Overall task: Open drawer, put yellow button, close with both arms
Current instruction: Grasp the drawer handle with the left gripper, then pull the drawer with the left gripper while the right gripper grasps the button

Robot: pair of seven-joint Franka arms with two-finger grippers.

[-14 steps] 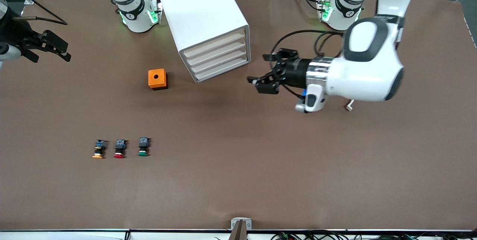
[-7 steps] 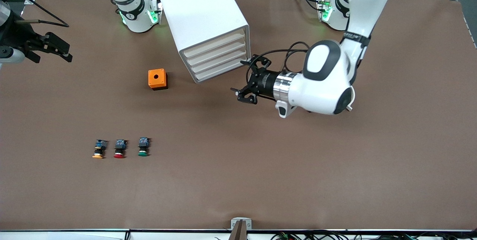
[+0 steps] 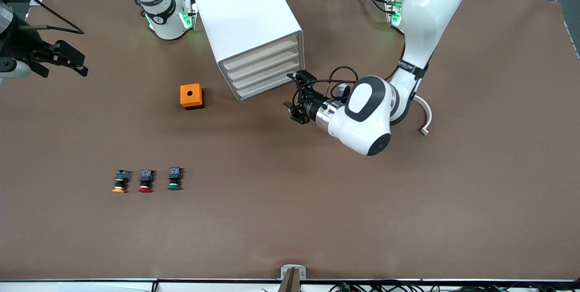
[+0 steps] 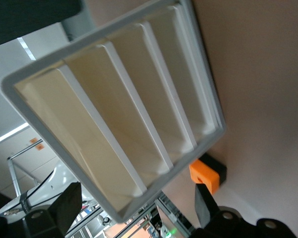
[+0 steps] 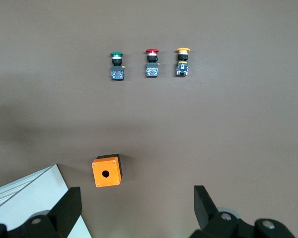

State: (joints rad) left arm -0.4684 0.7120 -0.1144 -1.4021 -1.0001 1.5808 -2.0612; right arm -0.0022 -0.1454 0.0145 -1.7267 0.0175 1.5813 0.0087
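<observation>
Front view: left gripper (image 3: 294, 97) closing in on the cabinet (image 3: 247, 24), drawer-opening step.

You see all four fronts flush, so the drawer (image 3: 258, 54), the topmost one, is not yet open. The left gripper sits at about 4 o'clock from the cabinet's front, just beside the lower corner, fingers spread wide and holding nothing; the left wrist view looks straight at the fronts. I judge you next need to rise to the top front and catch its lip. Against a second ago, the left arm has swung in from well apart to just beside the fronts. The right gripper (image 3: 59, 58) waits, parted and empty, at the right arm's end. The yellow button (image 3: 119, 182) lies untouched at 7 o'clock from the orange box (image 3: 191, 96), beside the red button (image 3: 145, 181).
</observation>
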